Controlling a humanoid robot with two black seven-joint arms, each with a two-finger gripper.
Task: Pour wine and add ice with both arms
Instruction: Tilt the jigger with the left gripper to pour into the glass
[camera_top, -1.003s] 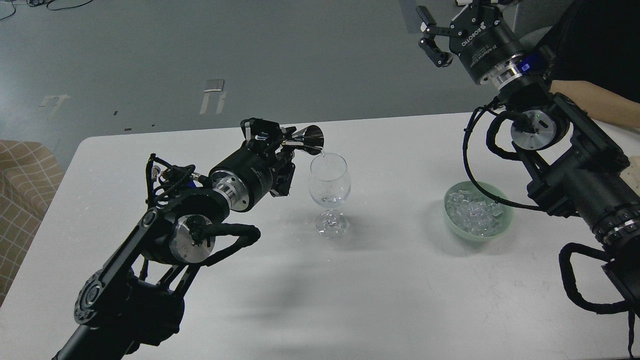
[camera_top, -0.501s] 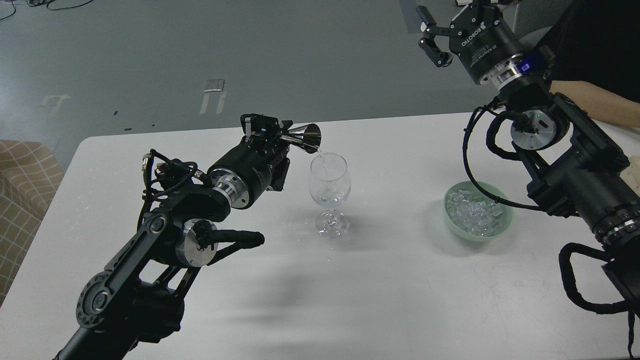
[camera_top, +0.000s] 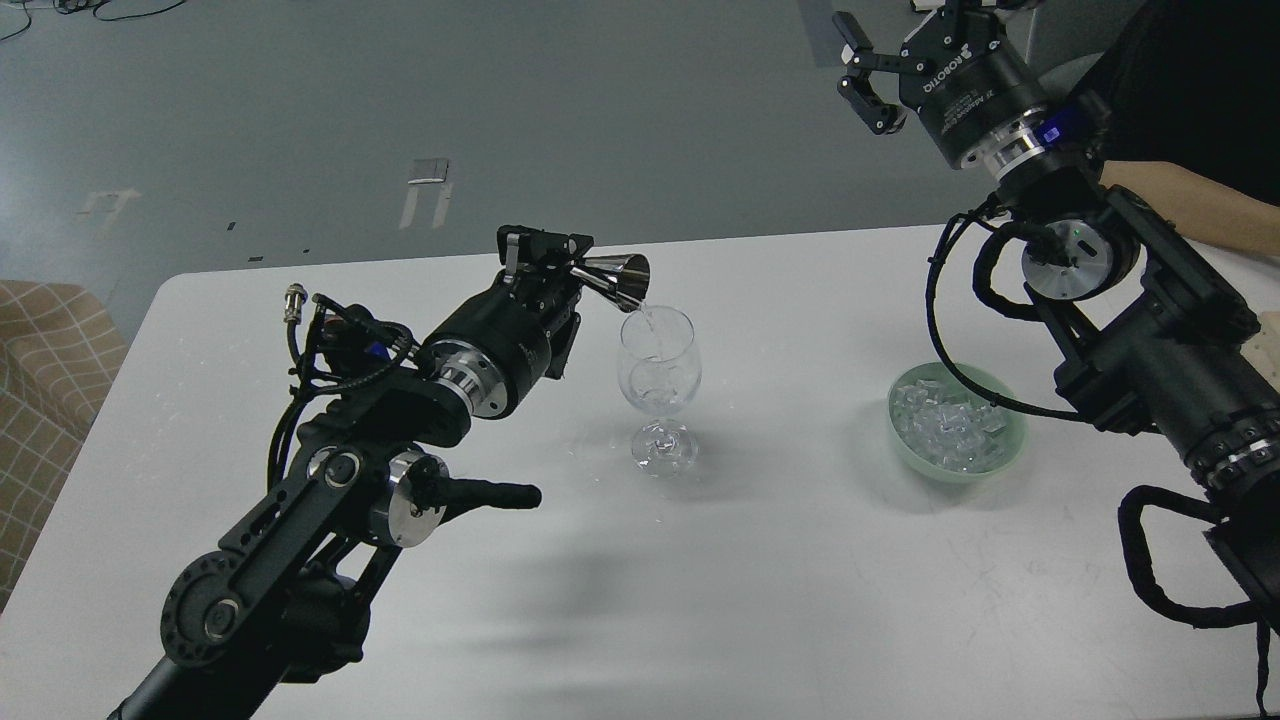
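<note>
A clear wine glass (camera_top: 657, 375) stands upright on the white table (camera_top: 760, 590) at its middle. My left gripper (camera_top: 578, 274) is shut on a small steel jigger (camera_top: 622, 279), tilted mouth-down over the glass rim; a thin clear stream runs from it into the glass. Ice (camera_top: 950, 422), several small clear cubes, fills a pale green bowl (camera_top: 905, 450) at the right. My right gripper (camera_top: 868, 62) is open and empty, held high above the table's far right edge, well behind the bowl.
A person's bare forearm (camera_top: 1200, 205) reaches in at the far right behind my right arm. A checked brown cushion (camera_top: 40, 400) sits off the table's left edge. Grey floor lies beyond the far table edge.
My left wrist has turned and its elbow dropped, tipping the jigger further over the glass; liquid keeps running in. The right arm has barely moved.
</note>
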